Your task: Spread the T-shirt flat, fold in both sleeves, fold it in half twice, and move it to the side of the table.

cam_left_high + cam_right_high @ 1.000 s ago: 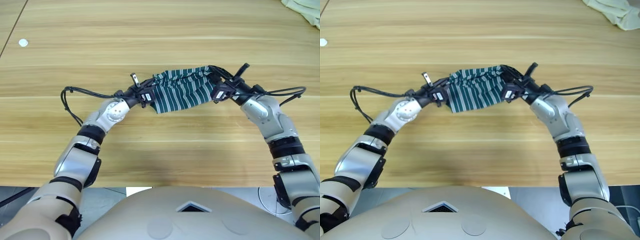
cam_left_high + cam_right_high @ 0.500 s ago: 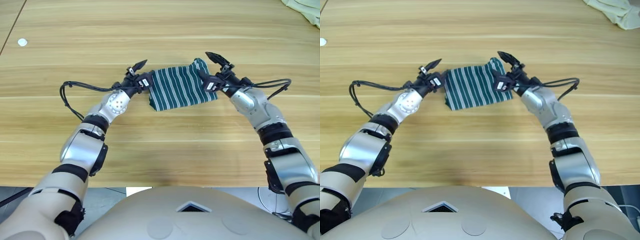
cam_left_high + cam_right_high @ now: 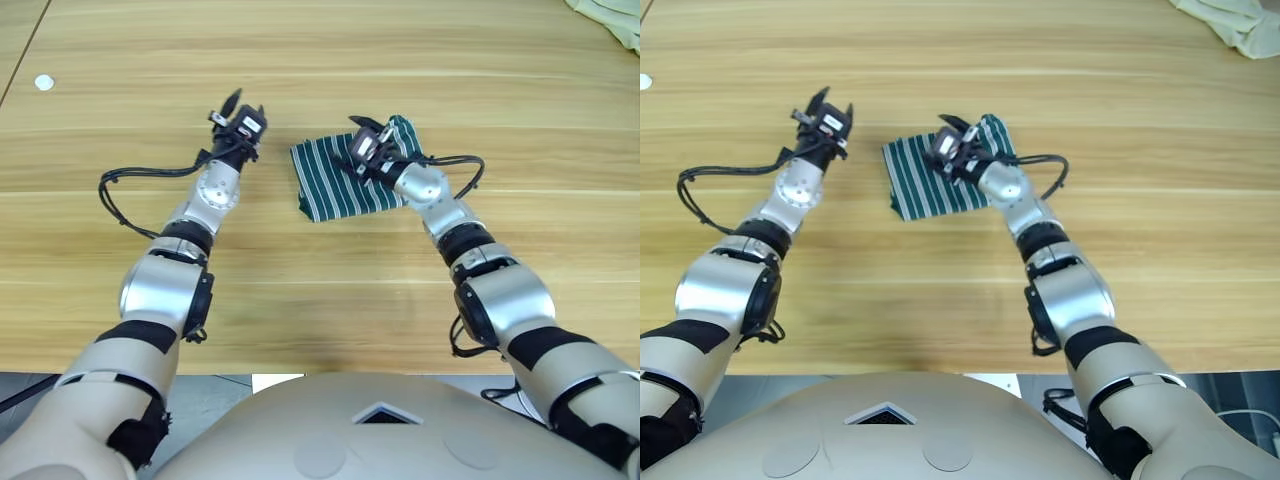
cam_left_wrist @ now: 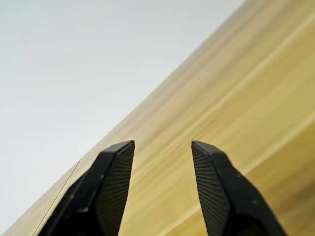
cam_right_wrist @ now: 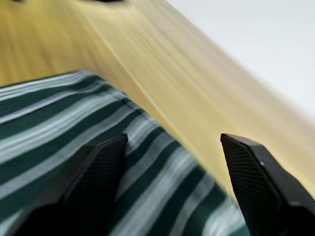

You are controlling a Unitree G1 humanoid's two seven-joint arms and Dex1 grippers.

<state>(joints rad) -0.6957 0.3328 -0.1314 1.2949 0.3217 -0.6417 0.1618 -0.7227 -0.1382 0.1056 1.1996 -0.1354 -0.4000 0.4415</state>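
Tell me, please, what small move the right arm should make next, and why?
Probably lower the right gripper and close it on the T-shirt. The shirt lies folded near the middle of the table, not at its side. The right gripper hovers open over it, while the left gripper is open over bare wood beside it.

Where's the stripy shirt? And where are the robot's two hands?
Shirt point(image 3: 325, 188): left eye view, on the folded cloth's stripes.
Left hand point(image 4: 161, 145): left wrist view, midway between its open fingertips.
Right hand point(image 5: 173, 140): right wrist view, midway between its open fingertips, over the shirt.
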